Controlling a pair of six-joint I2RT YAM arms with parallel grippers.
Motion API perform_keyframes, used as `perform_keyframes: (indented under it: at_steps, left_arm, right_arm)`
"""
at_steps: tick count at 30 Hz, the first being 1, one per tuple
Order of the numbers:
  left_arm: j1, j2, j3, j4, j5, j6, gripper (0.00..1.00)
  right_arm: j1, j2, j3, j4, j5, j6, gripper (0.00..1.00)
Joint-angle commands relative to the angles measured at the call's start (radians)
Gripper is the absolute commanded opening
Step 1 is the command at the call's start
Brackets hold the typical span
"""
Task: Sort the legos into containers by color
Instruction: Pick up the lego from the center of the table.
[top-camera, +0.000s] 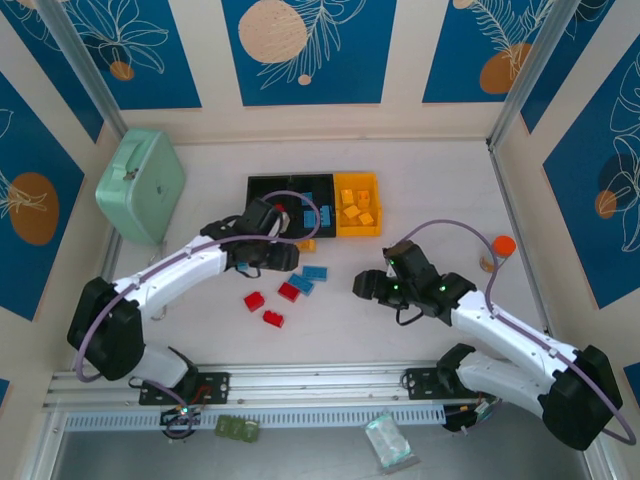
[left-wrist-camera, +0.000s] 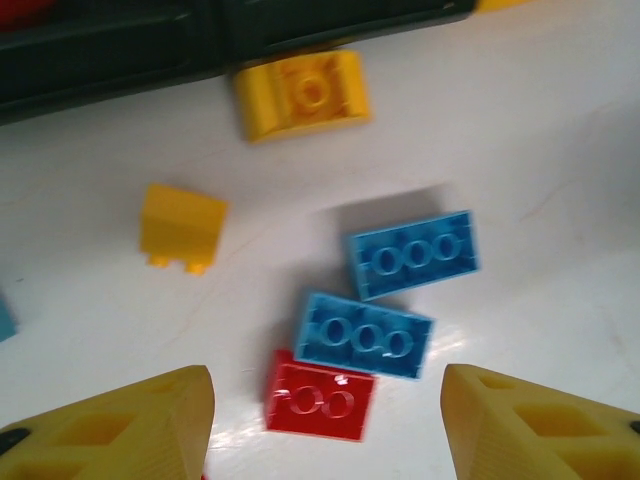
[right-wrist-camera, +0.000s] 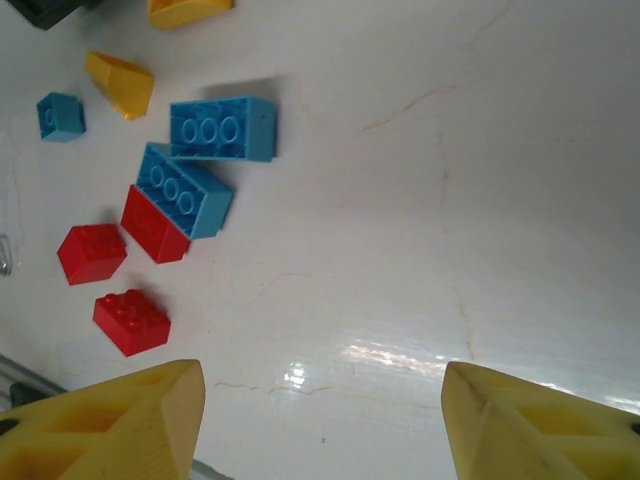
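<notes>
Blue legos (left-wrist-camera: 365, 335) lay just ahead of the left gripper (left-wrist-camera: 325, 395), its jaws spread and empty, their long axes spanning the gap; the right gripper (right-wrist-camera: 320, 395), equally open and empty, stood farther off.

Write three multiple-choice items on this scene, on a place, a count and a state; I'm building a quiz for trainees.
1. The green case stands: A left of the bins; B right of them; C inside one.
2. Red bricks loose on the table: A one; B three; C six.
3. The right hand is: A shut on a brick; B shut on a bin; C open, empty.
A: the case sits at the bins' left. B: three lie together on the table. C: its fingers stand apart, nothing between.
</notes>
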Motion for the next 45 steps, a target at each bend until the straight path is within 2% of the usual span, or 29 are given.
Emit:
perform_keyframes:
  at_steps: [1, 5, 10, 24, 33, 38, 42, 45]
  left_arm:
    - [0.043, -0.032, -0.047, 0.052, 0.028, 0.082, 0.61]
    - [0.064, -0.017, -0.079, 0.103, 0.026, 0.121, 0.61]
    - [0.068, 0.037, -0.084, 0.143, -0.002, 0.131, 0.61]
    - [0.078, 0.222, -0.048, 0.255, -0.053, 0.140, 0.65]
    - [0.078, 0.279, -0.054, 0.280, -0.133, 0.148, 0.54]
    - [0.079, 0.278, -0.050, 0.280, -0.110, 0.158, 0.36]
    - [0.077, 0.256, -0.060, 0.272, -0.097, 0.155, 0.28]
    - [0.074, 0.231, -0.067, 0.249, -0.085, 0.143, 0.28]
  right_arm:
    - [0.034, 0.026, 0.034, 0.066, -0.079, -0.048, 0.64]
    - [0.057, 0.029, 0.004, 0.213, -0.221, -0.065, 0.72]
    - [0.088, 0.053, 0.033, 0.195, -0.142, -0.083, 0.75]
    - [0.092, 0.099, 0.044, 0.188, -0.127, -0.096, 0.74]
    - [0.092, 0.084, 0.033, 0.181, -0.120, -0.092, 0.74]
    - [0.092, 0.084, 0.031, 0.178, -0.114, -0.088, 0.74]
    - [0.094, 0.081, 0.026, 0.180, -0.105, -0.082, 0.74]
    - [0.094, 0.077, 0.023, 0.178, -0.103, -0.082, 0.73]
